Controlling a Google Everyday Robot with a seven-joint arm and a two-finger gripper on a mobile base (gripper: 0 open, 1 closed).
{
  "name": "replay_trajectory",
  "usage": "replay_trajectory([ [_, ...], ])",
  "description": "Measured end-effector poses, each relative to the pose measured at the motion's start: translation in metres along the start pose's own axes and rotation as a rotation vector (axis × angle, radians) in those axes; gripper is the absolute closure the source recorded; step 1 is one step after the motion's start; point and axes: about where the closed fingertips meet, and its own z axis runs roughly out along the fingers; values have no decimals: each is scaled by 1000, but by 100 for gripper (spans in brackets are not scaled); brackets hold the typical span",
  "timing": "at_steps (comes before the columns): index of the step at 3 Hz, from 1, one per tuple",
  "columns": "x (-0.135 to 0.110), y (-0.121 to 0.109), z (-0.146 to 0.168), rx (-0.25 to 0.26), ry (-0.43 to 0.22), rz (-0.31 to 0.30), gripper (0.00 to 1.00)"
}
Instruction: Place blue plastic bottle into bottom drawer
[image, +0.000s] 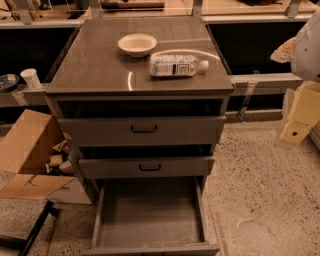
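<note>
Three grey drawers face the camera in a cabinet at the centre of the frame. The bottom drawer (150, 212), deepest of them, is pulled far out at the lower centre, showing its plain grey inside. Above it sit the two shallower drawers (142, 129), each with a black handle. On the cabinet top (90, 70) the blue plastic bottle (176, 65) lies on its side, white cap toward the right of the frame, just beside a cream bowl (137, 44). The gripper (300, 115) hangs at the right edge of the frame, well apart from the bottle; how wide it is open cannot be told. A cardboard box (25, 150) lies at the lower left.
</note>
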Motion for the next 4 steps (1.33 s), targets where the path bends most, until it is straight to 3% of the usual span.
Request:
replay_trajectory([
  [1,-2,-4,2,2,-4,-3,0],
  [2,-18,-42,16,13,-33,-33,0],
  [3,-42,-80,46,-4,-64,-67,0],
  [4,-74,-102,91,-63,-109,-109,0],
])
